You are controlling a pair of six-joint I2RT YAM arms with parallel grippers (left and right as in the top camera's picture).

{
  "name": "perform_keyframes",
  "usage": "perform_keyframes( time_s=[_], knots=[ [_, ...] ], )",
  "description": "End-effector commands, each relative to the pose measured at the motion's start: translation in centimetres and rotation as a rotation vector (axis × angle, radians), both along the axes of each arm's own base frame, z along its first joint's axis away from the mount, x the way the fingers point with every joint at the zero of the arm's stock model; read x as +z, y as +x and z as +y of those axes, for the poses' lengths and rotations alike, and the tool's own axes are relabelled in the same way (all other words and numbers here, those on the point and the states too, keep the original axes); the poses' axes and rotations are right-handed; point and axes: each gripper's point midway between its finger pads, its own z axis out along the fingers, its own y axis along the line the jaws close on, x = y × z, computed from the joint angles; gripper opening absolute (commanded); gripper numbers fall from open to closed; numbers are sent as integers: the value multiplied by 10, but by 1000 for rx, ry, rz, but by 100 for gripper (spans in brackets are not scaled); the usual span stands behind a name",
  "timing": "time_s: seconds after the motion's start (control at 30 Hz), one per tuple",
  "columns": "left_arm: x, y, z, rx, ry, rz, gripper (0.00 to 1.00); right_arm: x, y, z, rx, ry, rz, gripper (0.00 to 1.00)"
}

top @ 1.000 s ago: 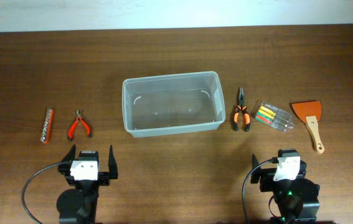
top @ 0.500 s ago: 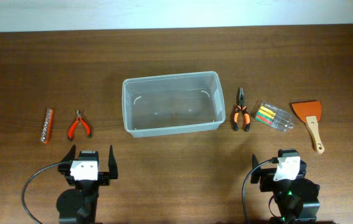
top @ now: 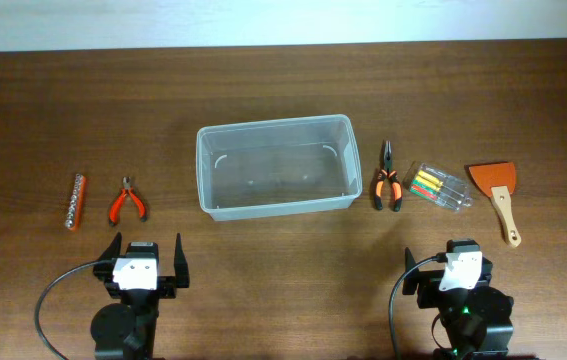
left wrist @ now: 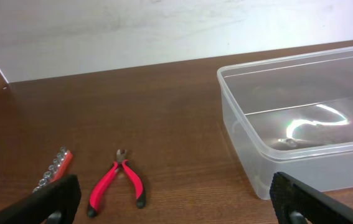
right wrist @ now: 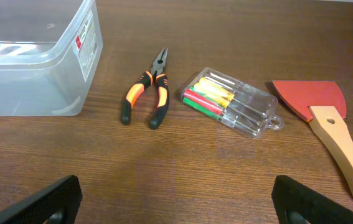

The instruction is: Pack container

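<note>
The clear plastic container (top: 275, 165) stands empty at the table's middle; it also shows in the left wrist view (left wrist: 301, 124) and the right wrist view (right wrist: 33, 62). Left of it lie red-handled cutters (top: 127, 201) (left wrist: 117, 182) and an orange socket rail (top: 77, 200) (left wrist: 53, 169). Right of it lie orange-black pliers (top: 387, 184) (right wrist: 146, 94), a clear case of small screwdrivers (top: 437, 187) (right wrist: 231, 102) and an orange scraper with a wooden handle (top: 497, 196) (right wrist: 325, 118). My left gripper (top: 144, 262) (left wrist: 175, 202) and right gripper (top: 453, 268) (right wrist: 176, 202) are open and empty near the front edge.
The dark wooden table (top: 283, 90) runs back to a white wall (left wrist: 132, 28). Both arms' wrists show at the front edge, with black cables beside them.
</note>
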Motion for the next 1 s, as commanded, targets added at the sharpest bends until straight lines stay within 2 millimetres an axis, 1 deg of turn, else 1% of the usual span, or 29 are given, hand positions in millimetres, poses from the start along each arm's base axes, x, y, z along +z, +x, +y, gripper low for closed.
perform_keyframes(
  time_s=[0.0, 0.4, 0.53, 0.6, 0.67, 0.8, 0.87, 0.93, 0.97],
  knots=[
    [-2, 0, 0, 0, 18, -1, 99, -1, 0, -4, -24, -2, -6, 99],
    [-2, 0, 0, 0, 18, -1, 99, -1, 0, -4, -24, -2, -6, 99],
    [6, 1, 0, -2, 17, -32, 99, -1, 0, -4, -24, -2, -6, 98],
    [2, 1, -6, -36, 11, -15, 99, 0, 0, -4, -24, -2, -7, 99],
    [-2, 0, -8, -45, 8, -2, 99, -1, 0, -4, -23, -1, -6, 99],
    [-1, -1, -22, -124, -15, -1, 99, 0, 0, 9, 36, 57, -7, 99],
    [-2, -1, -24, -126, -65, 7, 99, 5, 2, 11, 42, 61, -29, 99],
    [1, -1, -24, -113, -130, 7, 99, 13, 4, 21, 100, 85, -59, 98],
    [7, -1, -24, -109, -154, -1, 99, 20, 5, 29, 142, 101, -85, 99]
  ],
)
